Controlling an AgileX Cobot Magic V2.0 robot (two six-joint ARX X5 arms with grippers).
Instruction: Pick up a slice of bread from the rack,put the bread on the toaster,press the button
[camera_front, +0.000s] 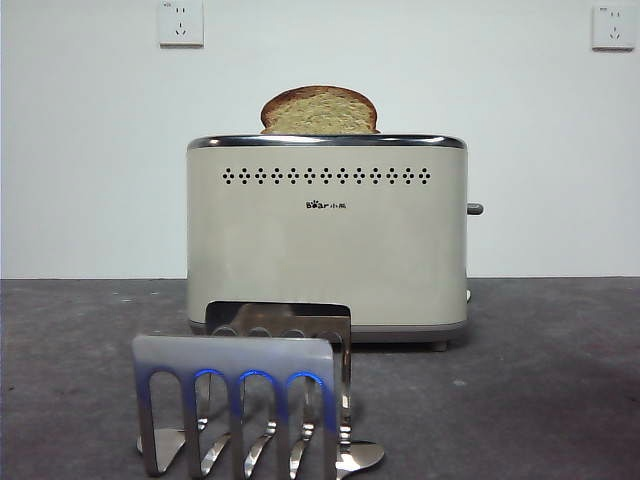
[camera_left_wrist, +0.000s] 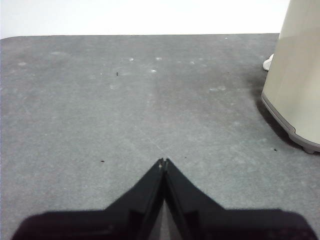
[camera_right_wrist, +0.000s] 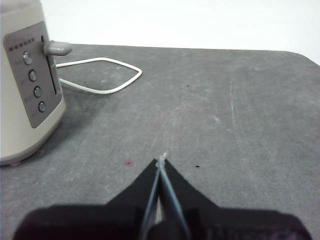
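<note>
The slice of bread (camera_front: 320, 111) stands upright in the toaster (camera_front: 327, 240), its domed top showing above the chrome rim. The button (camera_front: 474, 209) sticks out of the toaster's right side; it also shows in the right wrist view (camera_right_wrist: 57, 48), high on its slot. The rack (camera_front: 245, 410) stands empty in front of the toaster. My left gripper (camera_left_wrist: 163, 161) is shut and empty over bare table, with the toaster's corner (camera_left_wrist: 295, 75) to one side. My right gripper (camera_right_wrist: 161, 161) is shut and empty, apart from the toaster's control panel (camera_right_wrist: 34, 80). Neither arm shows in the front view.
A white power cord (camera_right_wrist: 102, 75) loops on the dark grey table (camera_front: 560, 380) behind the toaster's button side. Two wall sockets (camera_front: 181, 23) sit on the white wall behind.
</note>
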